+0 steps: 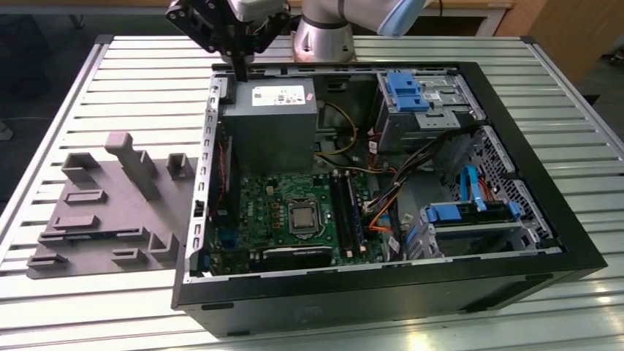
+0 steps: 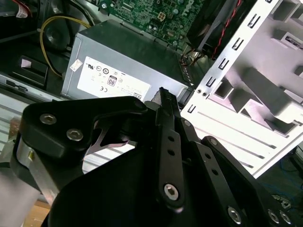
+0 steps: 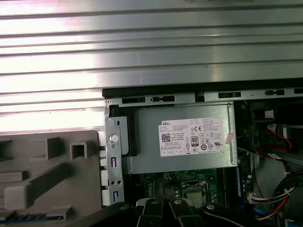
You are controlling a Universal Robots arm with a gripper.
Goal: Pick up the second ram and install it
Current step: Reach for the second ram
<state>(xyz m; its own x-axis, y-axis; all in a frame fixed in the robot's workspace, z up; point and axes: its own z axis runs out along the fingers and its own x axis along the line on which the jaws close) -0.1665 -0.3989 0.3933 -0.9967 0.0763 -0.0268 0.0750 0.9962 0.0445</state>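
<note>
Exterior view: gripper (image 1: 239, 72), closed and empty, hangs over the case (image 1: 332, 68) rim; dropping toward the ram (image 1: 83, 226) could clip that rim.

case (image 1: 390, 292) on table (image 1: 127, 80) | fixture plate (image 1: 107, 219) at its exterior view's left | power supply (image 1: 268, 128) inside

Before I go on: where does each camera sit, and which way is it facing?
Exterior view: off the arm and high up, looking down into the open case on the table; the arm and gripper show at the case's far side.
First wrist view: on the wrist, looking down on the power supply and fixture; gripper links in the foreground.
Second wrist view: on the wrist, looking obliquely past the gripper to the power supply.
Shared: all three show the power supply and fixture.
</note>
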